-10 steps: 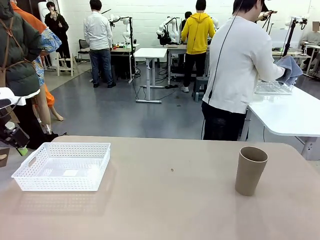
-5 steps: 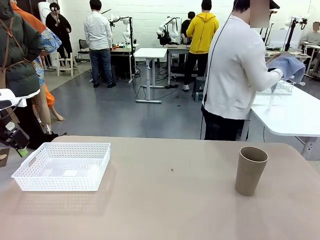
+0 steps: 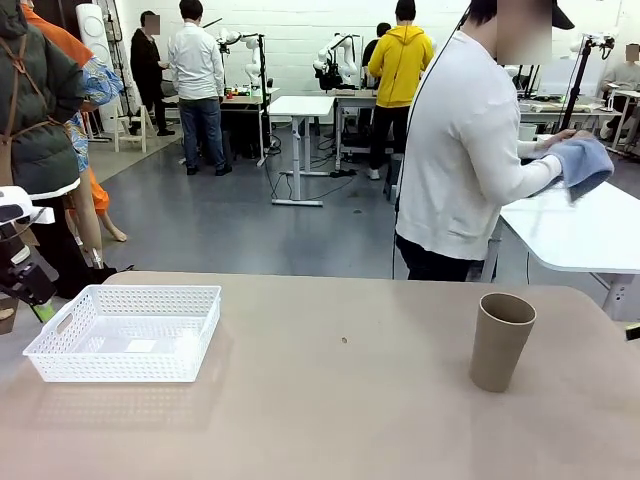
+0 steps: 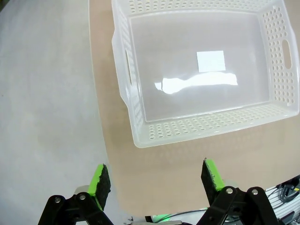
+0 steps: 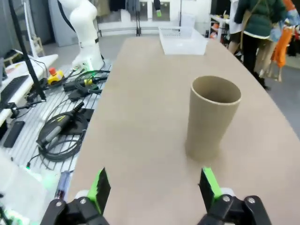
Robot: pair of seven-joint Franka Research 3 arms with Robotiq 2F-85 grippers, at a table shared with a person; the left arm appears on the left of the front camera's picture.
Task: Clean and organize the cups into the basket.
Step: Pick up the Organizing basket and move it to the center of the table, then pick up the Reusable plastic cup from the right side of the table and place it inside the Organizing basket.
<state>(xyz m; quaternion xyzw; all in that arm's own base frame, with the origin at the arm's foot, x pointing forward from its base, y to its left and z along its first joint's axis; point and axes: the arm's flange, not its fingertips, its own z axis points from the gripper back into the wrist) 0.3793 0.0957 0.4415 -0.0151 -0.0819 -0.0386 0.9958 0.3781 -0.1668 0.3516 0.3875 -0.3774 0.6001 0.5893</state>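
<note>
One tan cup (image 3: 502, 341) stands upright on your bench (image 3: 340, 410) at 3 o'clock in the front view, well apart from the white basket (image 3: 120, 365) at 9 o'clock. In the left wrist view your left tool (image 4: 157, 180) is spread wide, with the basket at 12 o'clock. In the right wrist view your right tool (image 5: 152, 187) is wide too, and the cup stands at 1 o'clock beyond its pads.

Left gripper (image 4: 155, 169) and right gripper (image 5: 154, 181), fingers (image 4: 99, 179) apart.
</note>
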